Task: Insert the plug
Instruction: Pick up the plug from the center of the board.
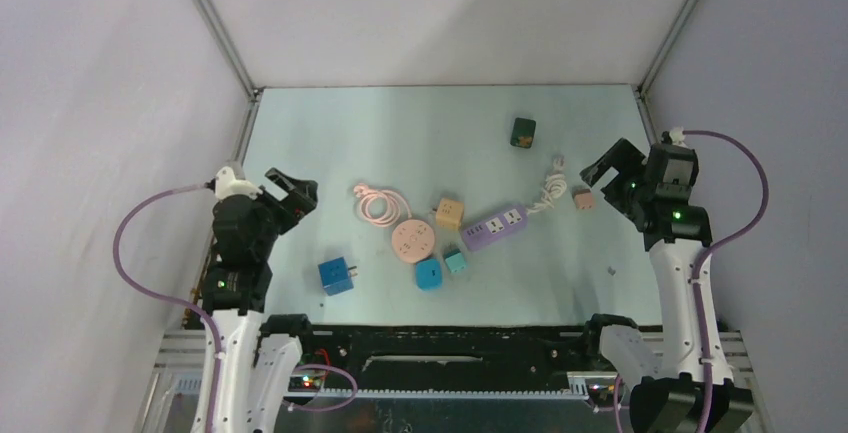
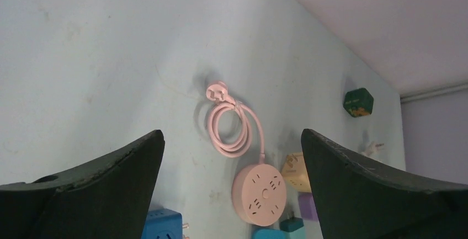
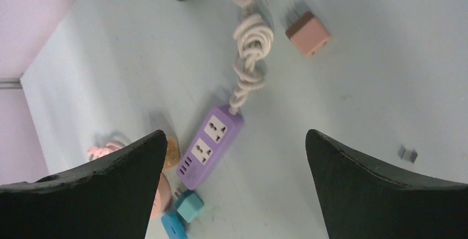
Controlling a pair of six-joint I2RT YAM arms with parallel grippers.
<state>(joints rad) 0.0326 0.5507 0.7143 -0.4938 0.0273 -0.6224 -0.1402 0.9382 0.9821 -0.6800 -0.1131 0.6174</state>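
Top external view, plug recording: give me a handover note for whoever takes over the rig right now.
Left gripper: open, empty, over the left side of the table.
Right gripper: open, empty, near the small pink plug adapter.
Purple power strip lies mid-table, sockets empty, its white knotted cord loose behind it. Round pink socket hub lies left of it, its pink cord coiled, unplugged.
Done: nothing inserted.
Left: pick a plug, seat it in a socket; which plug is meant I cannot tell.
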